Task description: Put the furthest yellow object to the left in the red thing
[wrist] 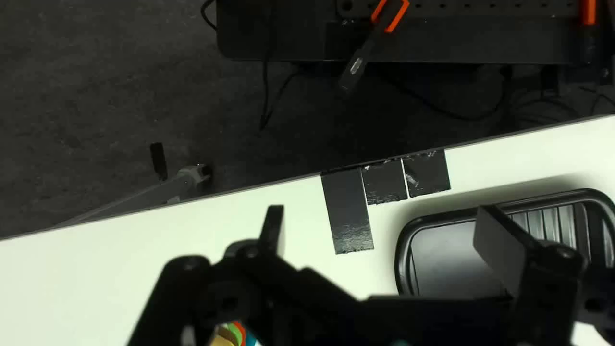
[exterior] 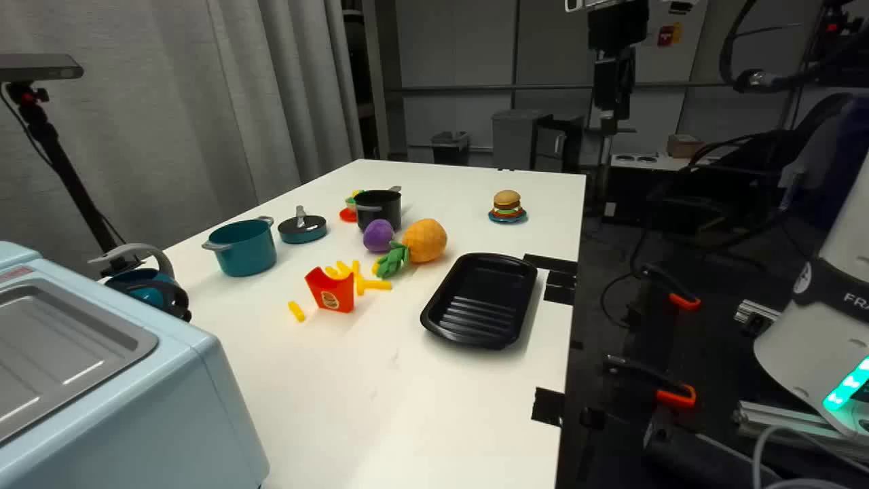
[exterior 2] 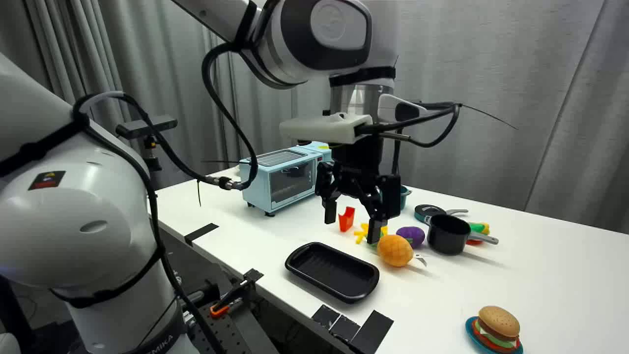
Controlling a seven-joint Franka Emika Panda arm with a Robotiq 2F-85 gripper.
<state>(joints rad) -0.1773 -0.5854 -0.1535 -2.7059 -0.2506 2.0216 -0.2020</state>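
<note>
The small red fries carton (exterior: 330,291) stands on the white table in both exterior views (exterior 2: 346,220). A lone yellow stick (exterior: 297,311) lies apart, left of the carton in an exterior view. A loose pile of yellow sticks (exterior: 360,277) lies behind and beside the carton; it also shows in an exterior view (exterior 2: 362,233), partly hidden by a finger. The lone stick cannot be made out there. My gripper (exterior 2: 352,223) is open and empty, high above the table. In the wrist view its fingers (wrist: 383,226) are wide apart, with table and tray below; carton and sticks are out of view.
A black tray (exterior: 481,302) lies near the table edge. An orange pineapple (exterior: 425,240), purple toy (exterior: 378,236), black pot (exterior: 379,209), teal pot (exterior: 243,247) and lid (exterior: 303,227) stand behind the sticks. A burger (exterior: 507,204) and a blue oven (exterior 2: 287,174) stand farther off.
</note>
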